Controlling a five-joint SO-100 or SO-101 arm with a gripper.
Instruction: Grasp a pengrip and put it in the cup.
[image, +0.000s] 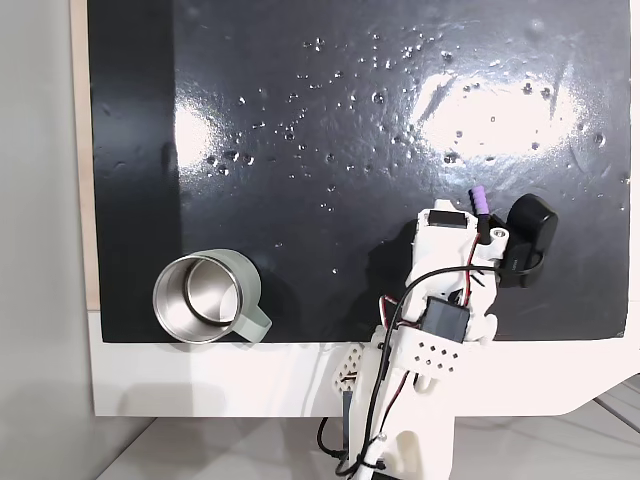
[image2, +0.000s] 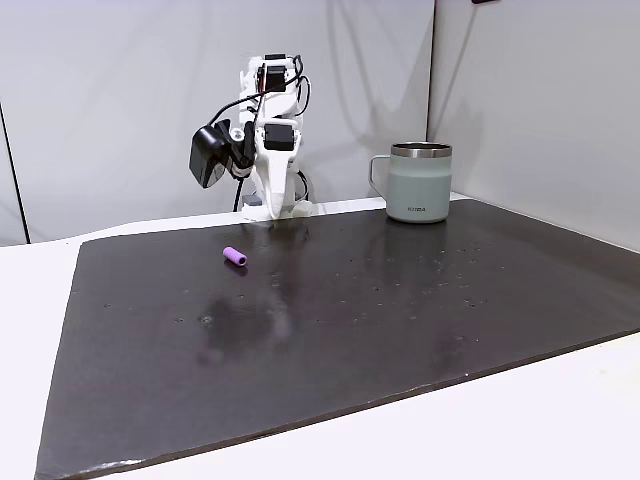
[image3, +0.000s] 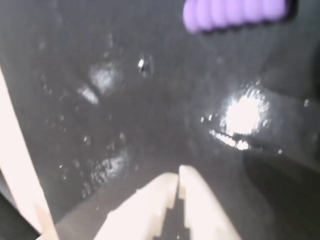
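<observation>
My tool (image3: 178, 175), tips together and empty; the pengrip (image3: 235, 14), upper right, looks light, soft, ribbed: I would pinch mid-length.

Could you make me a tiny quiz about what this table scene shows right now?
1. True or false: the purple pengrip already lies inside the cup.
2. In the wrist view, the pincer tips are: A) wide apart, B) together, C) clamped on the pengrip.
3. Fill in: the cup stands upright on the black ____.

Key: 1. False; it lies on the mat, apart from the cup. 2. B. 3. mat.
</observation>
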